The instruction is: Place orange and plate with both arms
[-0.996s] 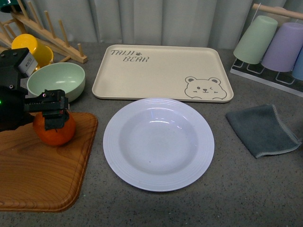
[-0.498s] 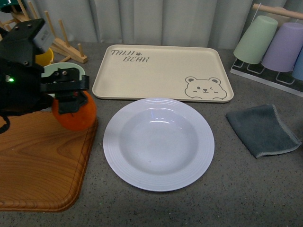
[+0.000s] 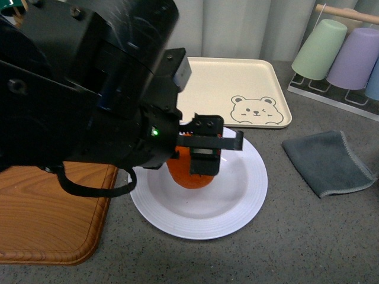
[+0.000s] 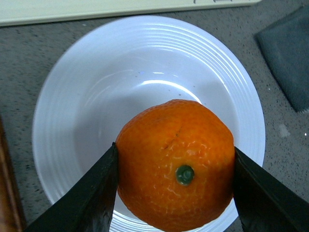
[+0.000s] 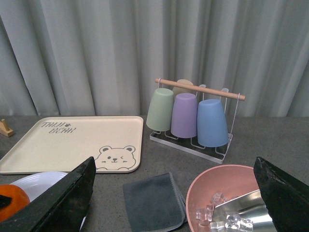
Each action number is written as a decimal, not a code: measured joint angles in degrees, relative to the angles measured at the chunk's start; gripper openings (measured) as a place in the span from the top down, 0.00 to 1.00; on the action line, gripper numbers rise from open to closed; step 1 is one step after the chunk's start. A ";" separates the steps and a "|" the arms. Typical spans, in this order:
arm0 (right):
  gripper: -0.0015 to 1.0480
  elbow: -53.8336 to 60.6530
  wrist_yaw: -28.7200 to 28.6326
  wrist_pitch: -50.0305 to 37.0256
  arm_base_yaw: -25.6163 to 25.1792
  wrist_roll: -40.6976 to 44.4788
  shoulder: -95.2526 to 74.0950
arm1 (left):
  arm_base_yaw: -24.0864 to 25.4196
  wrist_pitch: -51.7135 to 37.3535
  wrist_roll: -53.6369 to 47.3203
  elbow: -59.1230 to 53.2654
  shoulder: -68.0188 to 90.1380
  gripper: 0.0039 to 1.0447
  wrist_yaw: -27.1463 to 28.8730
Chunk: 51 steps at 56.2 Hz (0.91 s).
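Surface: grey speckled table [image 3: 308, 236]
Centre: plate [image 3: 254, 195]
Behind: bear tray [image 3: 237, 83]
Left: wooden board [image 3: 47, 225]
Right: cloth [image 3: 328, 163], cup rack [image 3: 323, 94]

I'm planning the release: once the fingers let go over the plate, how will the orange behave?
It probably rolls a little: the orange is round, but the plate looks deep enough that its well should cup it. Its dimpled skin seems grippy between the fingers, so slipping early looks unlikely.
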<state>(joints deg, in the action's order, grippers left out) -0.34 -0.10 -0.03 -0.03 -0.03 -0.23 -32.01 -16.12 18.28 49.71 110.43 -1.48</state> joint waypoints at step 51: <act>0.09 0.00 0.00 0.00 0.00 0.00 0.00 | 0.66 -1.55 3.28 -1.53 -6.60 0.06 2.62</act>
<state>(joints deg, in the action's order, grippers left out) -0.34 -0.10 -0.03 -0.03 -0.03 -0.23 -31.35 -17.67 21.56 48.18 103.83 1.15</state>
